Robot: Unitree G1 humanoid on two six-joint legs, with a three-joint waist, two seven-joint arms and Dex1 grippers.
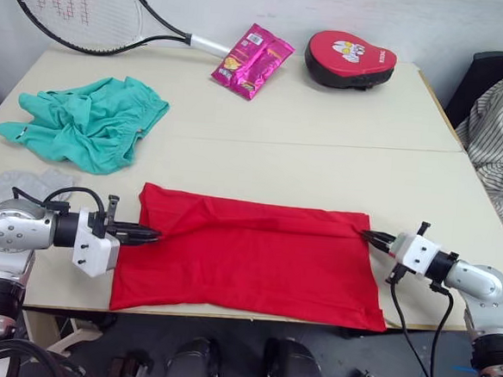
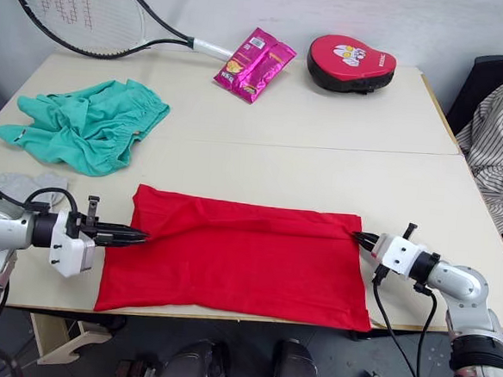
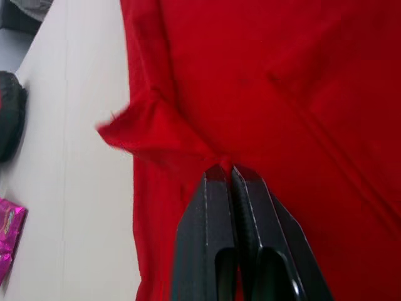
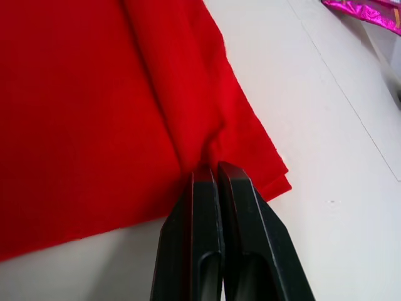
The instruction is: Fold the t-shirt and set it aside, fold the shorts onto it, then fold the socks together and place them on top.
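The t-shirt lies flat as a wide red rectangle across the near half of the table, its long edges running side to side and its near edge close to the table's front rim. The left end effector is clenched on the shirt's left edge, its black fingers pressed together with a small fold of red cloth bunched at their tips. The right end effector is likewise clenched on the shirt's right edge near the far corner, puckering the cloth there.

The shorts sit crumpled in a teal heap on the table's left side, beyond the shirt and apart from it. The socks lie at the left edge, just behind the left arm. Along the far side rest a tennis racket, a pink snack packet and a red boxing pad. A striped garment hangs at the right
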